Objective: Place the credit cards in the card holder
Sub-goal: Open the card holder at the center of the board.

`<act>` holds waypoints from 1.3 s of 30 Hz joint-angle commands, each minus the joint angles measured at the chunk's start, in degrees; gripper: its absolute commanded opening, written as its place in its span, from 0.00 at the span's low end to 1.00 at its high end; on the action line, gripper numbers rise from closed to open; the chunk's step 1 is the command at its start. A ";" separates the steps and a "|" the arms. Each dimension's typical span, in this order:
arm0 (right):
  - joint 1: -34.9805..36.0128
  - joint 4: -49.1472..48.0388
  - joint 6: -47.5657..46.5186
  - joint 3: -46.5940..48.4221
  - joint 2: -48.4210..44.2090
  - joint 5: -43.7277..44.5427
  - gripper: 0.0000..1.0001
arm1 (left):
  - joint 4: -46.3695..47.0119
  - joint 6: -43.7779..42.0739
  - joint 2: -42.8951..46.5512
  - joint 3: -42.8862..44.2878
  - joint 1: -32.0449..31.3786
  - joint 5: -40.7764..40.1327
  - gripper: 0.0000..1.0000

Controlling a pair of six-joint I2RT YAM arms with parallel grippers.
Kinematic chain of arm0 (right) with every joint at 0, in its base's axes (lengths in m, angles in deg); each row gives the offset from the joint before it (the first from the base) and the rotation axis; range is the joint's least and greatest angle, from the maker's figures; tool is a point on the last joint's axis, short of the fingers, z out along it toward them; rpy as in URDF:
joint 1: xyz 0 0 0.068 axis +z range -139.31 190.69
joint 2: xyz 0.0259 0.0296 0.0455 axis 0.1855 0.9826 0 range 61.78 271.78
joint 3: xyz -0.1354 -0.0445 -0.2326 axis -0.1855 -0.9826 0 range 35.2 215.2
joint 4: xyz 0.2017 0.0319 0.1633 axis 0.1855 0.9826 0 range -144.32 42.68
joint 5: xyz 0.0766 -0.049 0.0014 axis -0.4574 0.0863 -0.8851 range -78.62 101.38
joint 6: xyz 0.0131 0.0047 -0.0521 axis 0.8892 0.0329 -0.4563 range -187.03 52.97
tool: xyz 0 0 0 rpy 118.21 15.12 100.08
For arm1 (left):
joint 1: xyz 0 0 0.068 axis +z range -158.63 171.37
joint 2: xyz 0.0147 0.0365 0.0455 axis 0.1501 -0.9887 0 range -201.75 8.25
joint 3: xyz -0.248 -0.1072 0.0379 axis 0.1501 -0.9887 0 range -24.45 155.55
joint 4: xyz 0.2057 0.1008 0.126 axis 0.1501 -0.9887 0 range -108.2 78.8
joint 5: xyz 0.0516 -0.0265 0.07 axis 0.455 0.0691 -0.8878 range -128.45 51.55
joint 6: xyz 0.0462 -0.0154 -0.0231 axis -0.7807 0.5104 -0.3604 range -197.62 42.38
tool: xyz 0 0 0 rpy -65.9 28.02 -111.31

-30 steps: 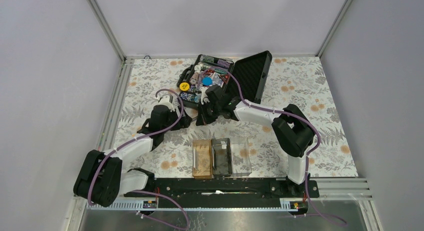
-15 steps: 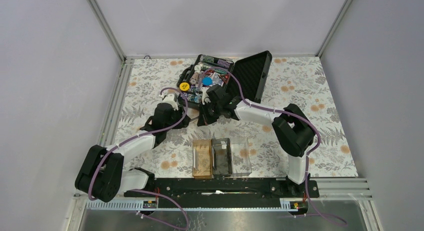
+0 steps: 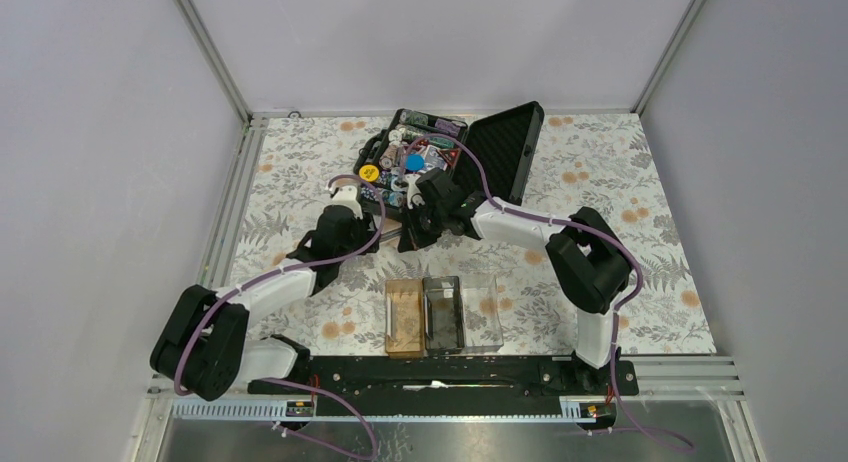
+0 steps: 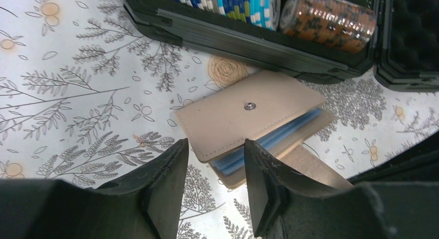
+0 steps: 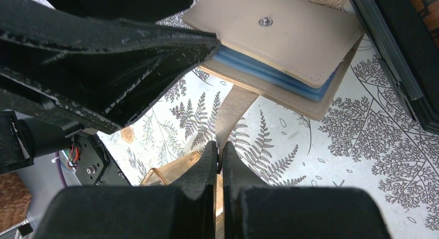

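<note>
**Wallet between two grippers, plastic trays apart at the near edge**

At the near edge of the table [image 3: 620, 212], midway between the two arm bases: three low plastic trays side by side, brown on the left, dark in the middle, clear on the right. Contents of the brown and dark ones not readable from above.

Farther back, apart from the trays: a tan wallet [image 4: 253, 117] with a metal snap [image 4: 250, 106], flat on the flowered table, just beside the near wall of the open black chip case [image 4: 243, 42]. Between the wallet's flaps, a stack of blue layers [image 4: 272, 140]; credit cards or sleeves, cannot tell. From under the wallet, a tan strap [image 5: 235, 104] out across the table.

On the right gripper [image 5: 219, 151]: fingers pressed together, pinching the end of that strap. On the left gripper [image 4: 216, 151]: fingers partly spread, one to each side of the wallet's near corner. In the right wrist view, one left fingertip [image 5: 199, 42] touching that corner at the seam of flap and blue stack. Squeezing or only straddling, cannot tell.

Inside the case: poker chips [image 4: 238, 1] on edge in rows, blue, white, turquoise, and a brown patterned roll [image 4: 328, 21] beside them. Its lid [image 3: 505, 147] thrown back to the right, foam-lined. Both arms reaching in toward the wallet, one from each side.
</note>
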 commanded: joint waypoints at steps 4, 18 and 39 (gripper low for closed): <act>-1.03 0.51 -0.84 -1.74 -4.62 -1.51 0.00 | 4.06 -0.75 -2.01 2.91 -0.34 -5.83 0.47; -2.15 1.69 -1.04 -3.67 -6.44 -0.75 0.00 | 7.61 -1.73 -6.48 5.14 -0.61 -2.64 0.67; -3.87 3.36 -2.24 -5.79 -7.97 0.17 0.00 | 11.77 -5.19 -13.82 8.46 -0.61 11.82 0.68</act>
